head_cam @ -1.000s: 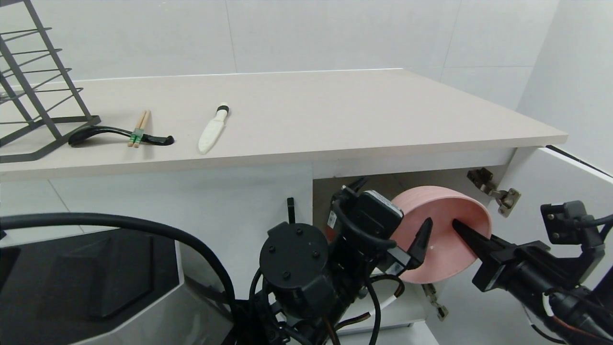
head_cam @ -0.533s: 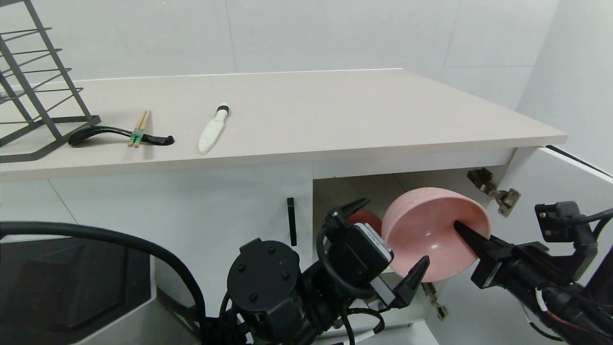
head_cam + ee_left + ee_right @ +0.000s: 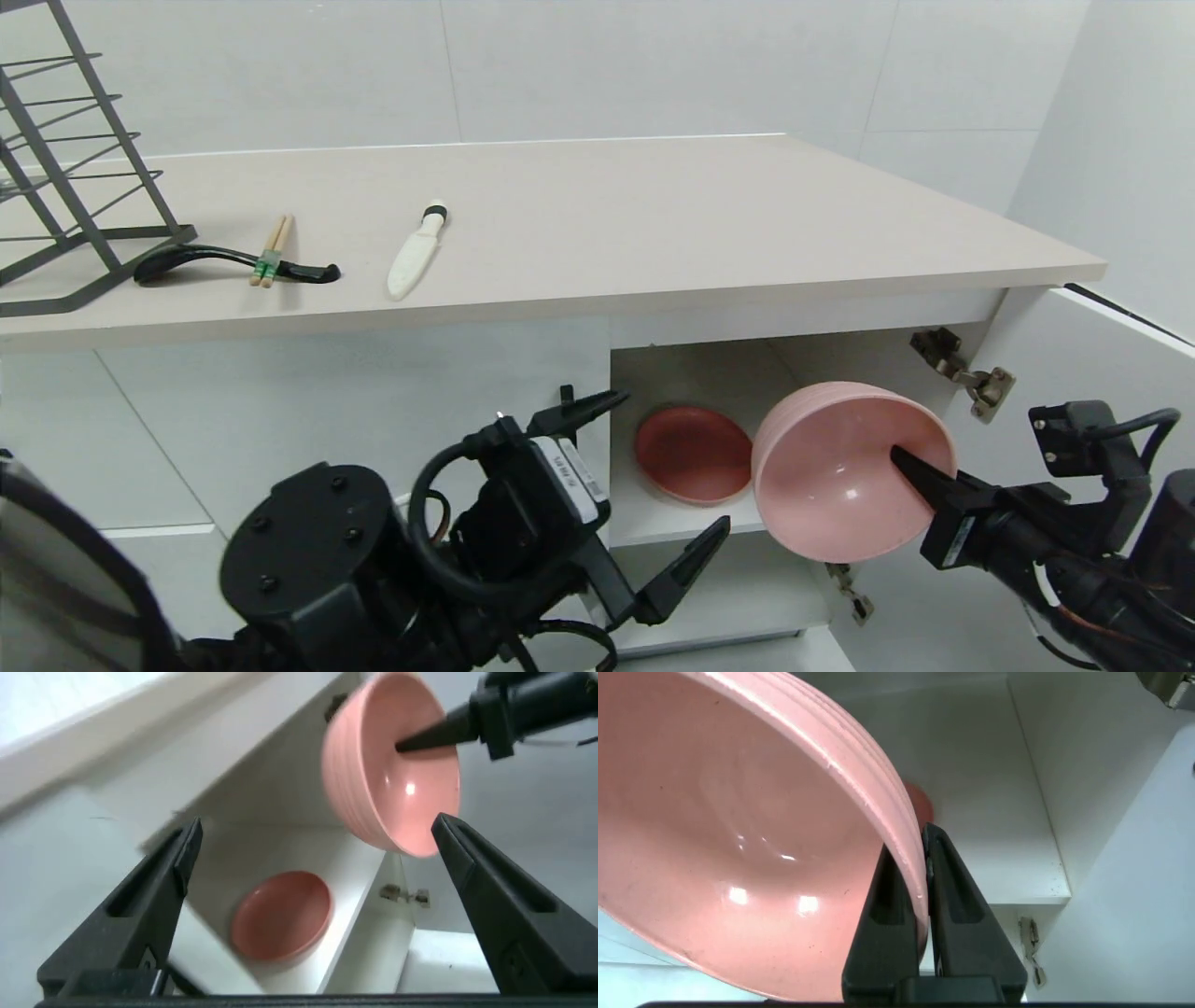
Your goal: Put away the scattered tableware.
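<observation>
Right claw [image 3: 899, 455] tight on pink bowl [image 3: 826, 481] rim; left claw [image 3: 672, 460] wide, empty, red plate [image 3: 691, 453] just beyond it

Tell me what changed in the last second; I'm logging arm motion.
The open left pincer drew back leftward and down from the pink bowl, uncovering the red plate. The right pincer stays shut on the bowl's rim. The spoon, chopsticks and knife lie unmoved.
</observation>
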